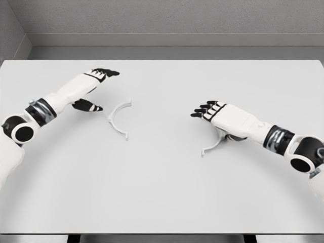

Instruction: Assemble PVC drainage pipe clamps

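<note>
- Table (162, 192) holds two white half rings.
- Left hand (93, 86) is spread wide beside one half ring (119, 119).
- Right hand (223, 115) hovers flat, fingers loose, over the other half ring (212, 147).

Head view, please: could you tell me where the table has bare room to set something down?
The table is bare along the near edge, along the far edge, and between the two clamp halves. It is crowded around the left clamp half by the left hand, and where the right hand covers the right clamp half.
</note>
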